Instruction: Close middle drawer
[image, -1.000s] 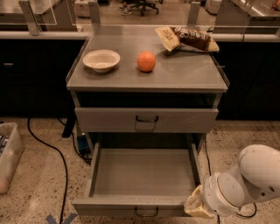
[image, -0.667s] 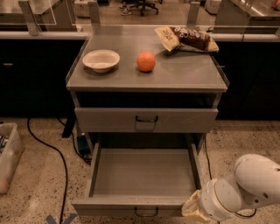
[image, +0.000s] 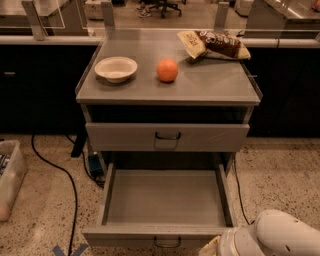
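The middle drawer is pulled far out of the grey cabinet, and its wide shallow tray is empty. Its flat front runs along the bottom edge of the view, with a small dark loop handle at centre. My gripper is at the bottom edge, just right of that handle and close to the right part of the drawer front. Most of it is cut off by the frame. The white arm fills the bottom right corner.
A drawer above stands nearly shut. On the cabinet top are a white bowl, an orange and a chip bag. A black cable lies on the floor at the left, beside a plastic bin.
My arm and gripper have moved down towards the bottom edge of the view, so less of them shows. The drawer has not visibly moved.
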